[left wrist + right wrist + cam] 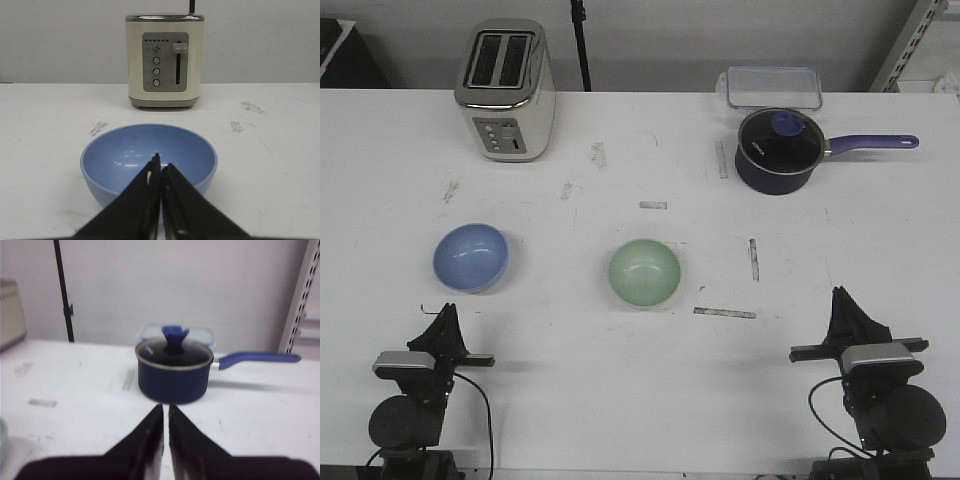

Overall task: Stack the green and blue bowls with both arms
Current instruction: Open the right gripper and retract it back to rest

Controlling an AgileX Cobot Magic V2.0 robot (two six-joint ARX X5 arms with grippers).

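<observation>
So I've got two bowls on the bench: one blue bowl at about 9 o'clock and one green bowl near the middle, well apart, nothing stacked. Two arms at about 7 and 5 o'clock. The left tool has its fingers pressed together just short of the blue one; the right tool is closed too, holding nothing. One toaster, one saucepan, one clear container at the back.

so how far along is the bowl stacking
Nothing looks done yet. The blue bowl and the green bowl sit apart on the table, both empty and upright. Nothing is in hand: the left hand and the right hand are shut on nothing, near the table's front edge. Left to do: pick up one bowl and set it in the other.
</observation>
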